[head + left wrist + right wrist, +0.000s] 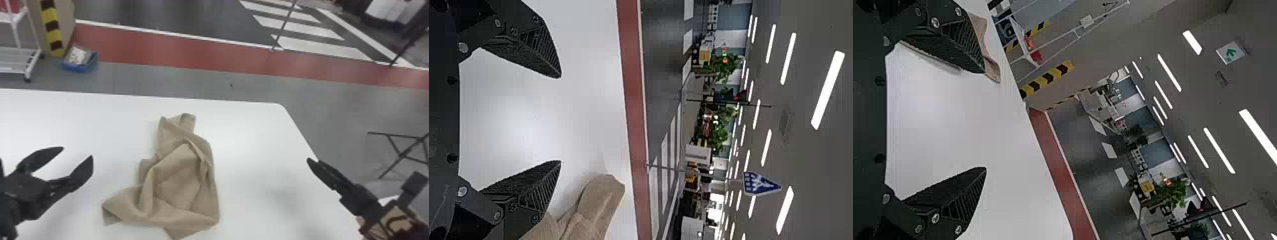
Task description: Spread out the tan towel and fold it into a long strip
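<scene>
The tan towel [178, 178] lies crumpled on the white table, with overlapping folds and a corner pointing toward the left arm. Left of it in the head view, my left gripper [78, 152] is open and apart from the cloth. My right gripper [314, 161] stands by the table's right edge, well away from the towel. In the left wrist view the left gripper [560, 119] is wide apart, part of the towel [594, 210] beyond one finger. The right wrist view has the right gripper [985, 120] open too, a bit of towel [992, 69] behind one finger.
The white table [249, 127] has its far edge and rounded far right corner in view. On the floor beyond stand a white rack [19, 51] and a blue bin [79, 63]; a black folding stand [402, 154] is off to the right.
</scene>
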Action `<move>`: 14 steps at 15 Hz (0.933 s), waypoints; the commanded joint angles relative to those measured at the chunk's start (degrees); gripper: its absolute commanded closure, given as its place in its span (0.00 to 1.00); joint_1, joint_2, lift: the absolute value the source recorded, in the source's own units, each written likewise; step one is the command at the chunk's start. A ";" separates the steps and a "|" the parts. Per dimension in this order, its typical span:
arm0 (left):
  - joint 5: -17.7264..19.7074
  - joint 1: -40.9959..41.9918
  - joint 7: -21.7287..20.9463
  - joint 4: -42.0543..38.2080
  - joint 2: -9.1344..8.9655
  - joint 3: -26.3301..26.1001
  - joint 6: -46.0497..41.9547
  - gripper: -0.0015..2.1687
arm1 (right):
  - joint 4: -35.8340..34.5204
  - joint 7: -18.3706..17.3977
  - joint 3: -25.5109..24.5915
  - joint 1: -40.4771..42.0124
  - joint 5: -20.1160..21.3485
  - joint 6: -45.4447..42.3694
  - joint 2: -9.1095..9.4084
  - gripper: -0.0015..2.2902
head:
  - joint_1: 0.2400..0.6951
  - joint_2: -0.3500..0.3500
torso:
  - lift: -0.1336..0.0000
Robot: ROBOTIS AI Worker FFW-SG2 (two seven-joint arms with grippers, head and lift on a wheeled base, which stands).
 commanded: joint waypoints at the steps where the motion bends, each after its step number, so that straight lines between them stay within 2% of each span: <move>1: -0.09 -0.66 -0.46 0.01 0.02 -2.96 3.29 0.15 | -0.02 0.00 -0.07 1.08 -0.13 -1.27 0.27 0.10 | 1.00 0.00 | 0.07; 8: -2.47 3.29 -0.19 -6.06 1.34 -8.85 5.93 0.15 | 0.68 0.00 -0.16 2.48 -0.22 -3.03 0.44 0.10 | 1.00 0.00 | 0.07; 14: -3.87 5.66 0.86 -10.28 1.34 -12.98 8.57 0.15 | 1.12 0.00 0.02 2.39 -0.22 -3.20 0.53 0.10 | 1.00 0.00 | 0.07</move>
